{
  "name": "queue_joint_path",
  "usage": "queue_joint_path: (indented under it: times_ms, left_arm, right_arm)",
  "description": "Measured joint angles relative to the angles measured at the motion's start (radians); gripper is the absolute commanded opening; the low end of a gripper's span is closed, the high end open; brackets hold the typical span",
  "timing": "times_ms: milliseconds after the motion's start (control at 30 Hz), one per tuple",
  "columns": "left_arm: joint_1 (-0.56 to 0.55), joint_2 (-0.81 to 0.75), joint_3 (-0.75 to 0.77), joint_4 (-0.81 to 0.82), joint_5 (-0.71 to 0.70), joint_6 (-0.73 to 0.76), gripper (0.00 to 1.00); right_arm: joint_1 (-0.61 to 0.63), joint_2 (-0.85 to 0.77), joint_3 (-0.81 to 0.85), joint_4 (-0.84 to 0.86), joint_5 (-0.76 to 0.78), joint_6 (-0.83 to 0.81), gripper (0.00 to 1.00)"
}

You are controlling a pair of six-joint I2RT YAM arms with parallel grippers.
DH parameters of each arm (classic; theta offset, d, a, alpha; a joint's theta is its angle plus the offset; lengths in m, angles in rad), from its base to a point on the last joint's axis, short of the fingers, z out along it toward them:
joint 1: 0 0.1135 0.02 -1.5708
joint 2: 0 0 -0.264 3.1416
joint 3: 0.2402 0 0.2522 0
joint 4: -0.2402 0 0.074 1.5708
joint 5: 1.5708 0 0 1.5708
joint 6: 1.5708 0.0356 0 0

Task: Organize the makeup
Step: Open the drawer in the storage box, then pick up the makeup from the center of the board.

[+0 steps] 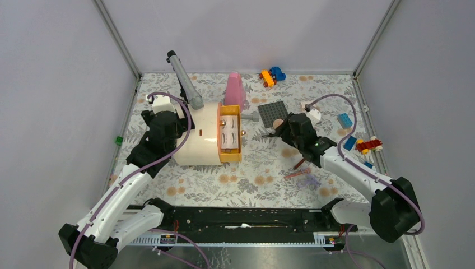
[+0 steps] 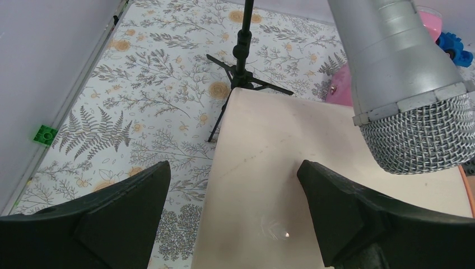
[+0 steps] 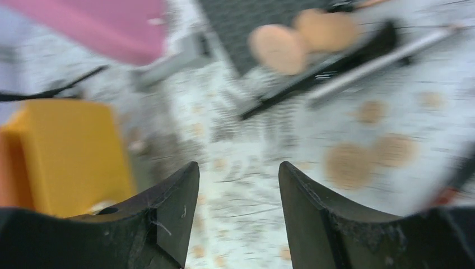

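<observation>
Two round peach puffs point(image 3: 278, 47) lie on the dark grey studded plate point(image 1: 273, 112), with a thin black brush point(image 3: 319, 70) and a silver one point(image 3: 381, 60) beside them. A small pale tube point(image 1: 250, 116) rests by the orange tray point(image 1: 230, 157), which holds a white lash card point(image 1: 228, 139). A pink brush point(image 1: 297, 174) lies on the flowered table. My right gripper point(image 1: 273, 132) point(image 3: 238, 165) hovers open and empty by the plate's front right corner; its view is blurred. My left gripper point(image 1: 178, 128) point(image 2: 233, 168) stands wide open over the cream case point(image 2: 269, 168), holding nothing.
A silver microphone point(image 2: 403, 73) on a black tripod point(image 2: 242, 61) leans over the cream case. A tall pink cone bottle point(image 1: 234, 89) stands behind the tray. Toy bricks point(image 1: 271, 75) lie at the back and along the right wall point(image 1: 368, 145). A green brick point(image 1: 119, 140) sits outside the left rail.
</observation>
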Motion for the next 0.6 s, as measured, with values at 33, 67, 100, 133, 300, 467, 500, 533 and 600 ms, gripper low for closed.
queue_joint_path:
  times_ms: [33, 67, 100, 133, 300, 467, 500, 533, 600]
  left_arm:
    - [0.0, 0.0, 0.0, 0.0, 0.001, 0.0, 0.99]
    - [0.0, 0.0, 0.0, 0.0, 0.003, 0.0, 0.99]
    - [0.0, 0.0, 0.0, 0.0, 0.003, 0.0, 0.99]
    - [0.0, 0.0, 0.0, 0.0, 0.005, 0.0, 0.99]
    - [0.002, 0.0, 0.0, 0.0, 0.007, 0.0, 0.99]
    - [0.003, 0.0, 0.0, 0.0, 0.009, 0.0, 0.99]
    - [0.003, 0.0, 0.0, 0.0, 0.009, 0.0, 0.99]
    - [0.003, 0.0, 0.0, 0.0, 0.01, 0.0, 0.99]
    - [0.003, 0.0, 0.0, 0.0, 0.01, 0.0, 0.99]
  right_arm:
    - [-0.006, -0.005, 0.019, -0.072, 0.047, -0.022, 0.62]
    - [-0.011, -0.005, 0.036, -0.149, 0.095, -0.041, 0.62]
    - [-0.016, -0.005, 0.041, -0.215, 0.135, -0.054, 0.62]
    - [-0.018, -0.006, 0.039, -0.283, 0.172, -0.061, 0.61]
    - [-0.035, -0.047, -0.043, -0.459, 0.247, -0.064, 0.58]
    - [-0.079, -0.054, -0.063, -0.512, 0.264, -0.072, 0.56]
    - [-0.089, -0.048, -0.063, -0.511, 0.264, -0.077, 0.55]
    - [-0.101, -0.039, -0.063, -0.507, 0.262, -0.084, 0.54]
    - [-0.123, -0.014, -0.063, -0.494, 0.251, -0.099, 0.53]
